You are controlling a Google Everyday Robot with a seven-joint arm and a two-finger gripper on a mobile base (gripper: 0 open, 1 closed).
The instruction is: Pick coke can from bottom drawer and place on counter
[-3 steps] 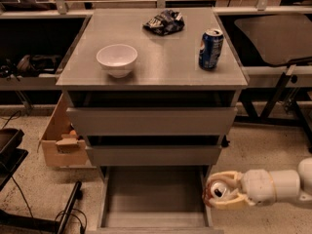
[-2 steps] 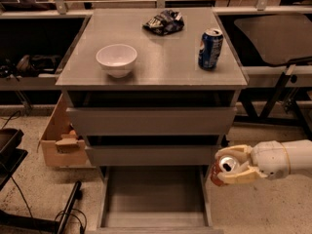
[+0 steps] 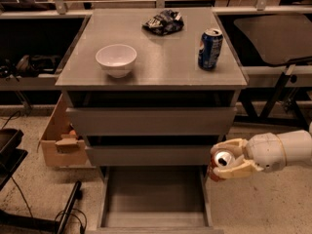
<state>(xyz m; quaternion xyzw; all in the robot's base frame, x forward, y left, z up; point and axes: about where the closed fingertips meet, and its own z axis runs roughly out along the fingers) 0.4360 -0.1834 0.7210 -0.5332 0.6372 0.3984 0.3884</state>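
My gripper (image 3: 229, 161) is at the right of the cabinet, level with the middle drawer front, and is shut on the coke can (image 3: 222, 163). The can is red-orange with a silver top facing up, held between the cream fingers (image 3: 238, 145), clear of the drawer. The bottom drawer (image 3: 155, 191) is pulled open below and to the left, and its grey floor is bare. The counter (image 3: 161, 57) is the grey top of the cabinet, well above the can.
On the counter stand a white bowl (image 3: 116, 59), a blue Pepsi can (image 3: 209, 48) near the right edge, and a dark crumpled chip bag (image 3: 164, 22) at the back. A cardboard box (image 3: 58, 140) sits on the floor left of the cabinet. Dark tables flank both sides.
My gripper has lifted the coke can up out of the bottom drawer and slightly right, from beside the drawer's right wall to the height of the middle drawer front.
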